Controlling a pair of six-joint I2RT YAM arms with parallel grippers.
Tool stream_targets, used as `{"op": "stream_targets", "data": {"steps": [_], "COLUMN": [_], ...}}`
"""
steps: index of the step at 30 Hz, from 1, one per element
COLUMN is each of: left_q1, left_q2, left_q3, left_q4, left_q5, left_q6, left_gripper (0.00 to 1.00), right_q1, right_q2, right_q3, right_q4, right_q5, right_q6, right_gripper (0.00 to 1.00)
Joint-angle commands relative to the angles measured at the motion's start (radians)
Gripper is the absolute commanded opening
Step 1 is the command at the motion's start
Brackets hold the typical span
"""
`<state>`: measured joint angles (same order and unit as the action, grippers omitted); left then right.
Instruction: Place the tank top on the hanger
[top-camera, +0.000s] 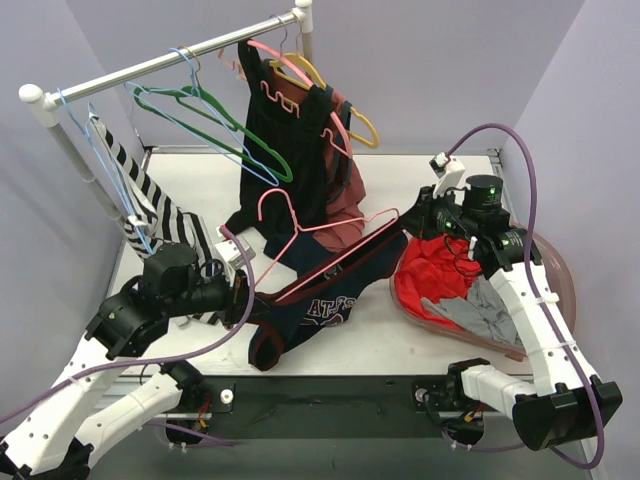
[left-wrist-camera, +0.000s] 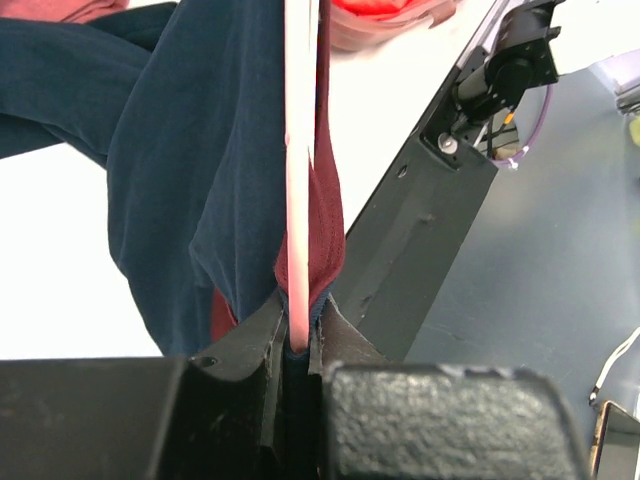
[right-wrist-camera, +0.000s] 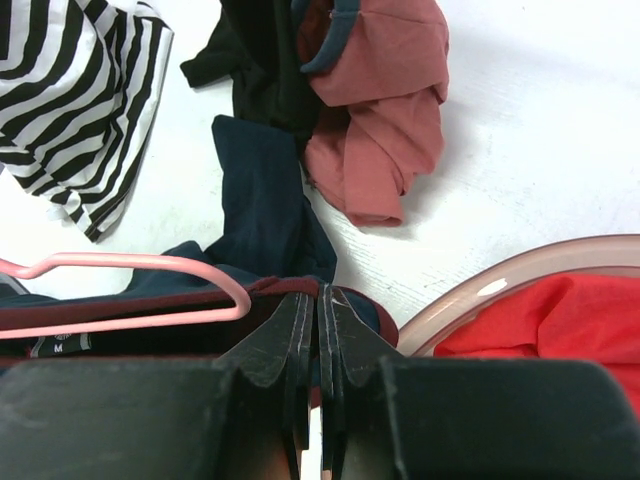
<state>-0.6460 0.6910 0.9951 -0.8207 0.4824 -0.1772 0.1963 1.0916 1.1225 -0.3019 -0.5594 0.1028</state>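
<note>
Two readable markings, both on the navy blue sleeveless jersey with dark red trim. The first is white block lettering on the chest, of which we read only "AT"; the rest is lost in folds. The second is a small label that looks to us like "M".

Location: the jersey is held up above the white table, stretched between the two arms, with both ends raised.

Thin pink plastic hanger: its long bar runs along the jersey's trimmed edge.

Left end effector: nearly closed, clamping the hanger's bar together with dark red trim and navy cloth.

Right end effector: fingers pressed together, pinching the jersey's trimmed edge just beside the hanger's curved end, which lies free of the fingers.

Adjacent items: black-and-white striped garment; translucent pink tub holding red cloth.
</note>
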Motion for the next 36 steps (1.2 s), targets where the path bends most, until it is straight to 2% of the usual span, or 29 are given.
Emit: {"op": "stream_targets", "data": {"steps": [1, 20, 27, 30, 35, 36], "left_q1": [0.005, 0.005, 0.005, 0.005, 0.005, 0.005], "left_q2": [0.007, 0.067, 0.117, 0.148, 0.182, 0.185], "left_q3": [0.057, 0.057, 0.062, 0.077, 0.108, 0.117], "left_q4": [-0.112, -0.213, -0.205, -0.192, -0.144, -0.137], "left_q5": [0.010, -0.011, -0.010, -0.005, 0.007, 0.012], "left_q6": [0.058, 0.134, 0.136, 0.140, 0.140, 0.142], "left_gripper": [0.00, 0.00, 0.00, 0.00, 0.00, 0.00], "right_q1": [-0.041, -0.107, -0.100, -0.054, 0.119, 0.138], "right_q2": [-0.009, -0.004, -0.028, -0.044, -0.064, -0.070], "right_q3": [0.046, 0.126, 0.140, 0.149, 0.160, 0.158], "right_q4": [0.032, 0.012, -0.009, -0.032, -0.098, -0.108], "right_q5": [0.076, 0.095, -0.033, -0.115, -0.212, -0.241], "right_q6": [-0.035, -0.045, -0.084, -0.132, -0.198, -0.212], "right_gripper": [0.00, 0.00, 0.00, 0.00, 0.00, 0.07]}}
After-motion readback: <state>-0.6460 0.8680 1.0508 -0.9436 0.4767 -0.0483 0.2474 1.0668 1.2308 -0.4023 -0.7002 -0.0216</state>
